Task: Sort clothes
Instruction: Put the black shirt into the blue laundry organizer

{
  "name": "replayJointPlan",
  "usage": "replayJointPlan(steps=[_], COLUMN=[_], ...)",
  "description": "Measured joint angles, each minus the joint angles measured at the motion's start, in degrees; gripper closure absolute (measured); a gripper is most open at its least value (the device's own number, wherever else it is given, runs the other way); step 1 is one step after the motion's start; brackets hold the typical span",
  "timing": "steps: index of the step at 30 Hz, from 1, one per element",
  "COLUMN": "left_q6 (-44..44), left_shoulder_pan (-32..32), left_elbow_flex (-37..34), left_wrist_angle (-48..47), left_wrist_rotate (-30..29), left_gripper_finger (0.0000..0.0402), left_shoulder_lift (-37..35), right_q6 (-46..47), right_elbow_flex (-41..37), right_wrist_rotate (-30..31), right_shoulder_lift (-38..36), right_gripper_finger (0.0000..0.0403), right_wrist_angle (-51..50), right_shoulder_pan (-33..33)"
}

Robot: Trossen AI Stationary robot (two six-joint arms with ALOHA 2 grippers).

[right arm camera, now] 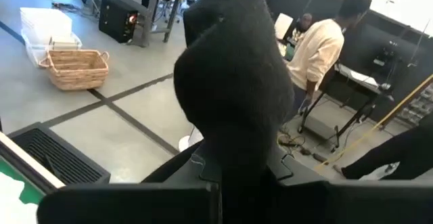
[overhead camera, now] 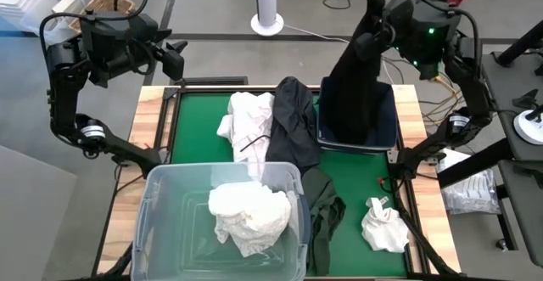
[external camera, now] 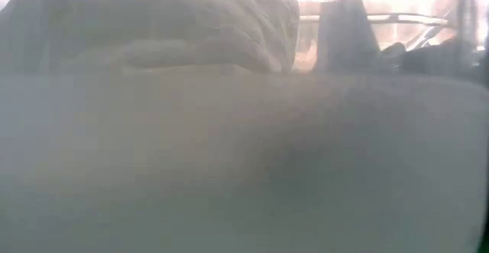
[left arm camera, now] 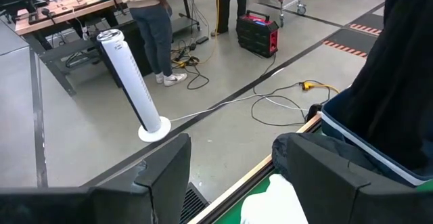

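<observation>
One long black fabric garment hangs from the right gripper, fingers clamped on it, over the dark blue rectangular bin (left gripper raised at the table's far edge, fingers apart).

Two dark, near-black arms of jointed tubular links, with chunky housings at the wrists. Pale ring at the left arm's elbow, a matching one at the right's. Small green light on the right wrist housing. Thin black cables looped above both wrists. Left hand: two broad, flat, matte-black fingers with squared edges.
</observation>
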Motion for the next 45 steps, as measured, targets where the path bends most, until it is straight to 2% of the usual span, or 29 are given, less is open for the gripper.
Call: replayJointPlan(steps=[5,15,18,24,31,34,36,45], left_q6=[0.0,0.0,0.0,0.0,0.0,0.0,0.0,-0.3], left_shoulder_pan=[0.0,0.0,0.0,0.0,0.0,0.0,0.0,0.0], left_elbow_flex=[0.0,0.0,0.0,0.0,0.0,0.0,0.0,0.0], left_wrist_angle=[-0.5,-0.8,-0.8,-0.9,-1.0,-1.0,-1.0,-1.0], left_wrist_rotate=[0.0,0.0,0.0,0.0,0.0,0.0,0.0,0.0], left_gripper_finger=[0.0183,0.0183,0.0183,0.0183,0.0183,0.0183,0.0183,0.0183], left_shoulder_lift=[0.0,0.0,0.0,0.0,0.0,0.0,0.0,0.0], right_q6=[4.2,19.2,19.0,16.0,17.9,18.9,20.3,22.0], right_elbow_flex=[0.0,0.0,-0.2,-0.2,-1.0,-1.7,-2.8,-17.5], right_wrist_rotate=[0.0,1.5,4.0,3.8,-5.5,-9.8,-10.4,-16.6], right_shoulder_lift=[-0.5,-1.2,-1.4,-0.2,2.3,2.7,2.7,-1.1], right_gripper_finger=[0.0378,0.0378,0.0378,0.0378,0.0378,0.0378,0.0378,0.0378], right_wrist_angle=[-5.2,-27.5,-26.0,-20.4,-21.0,-24.1,-27.4,-27.1], right_shoulder_pan=[0.0,0.0,0.0,0.0,0.0,0.0,-0.4,-2.3])
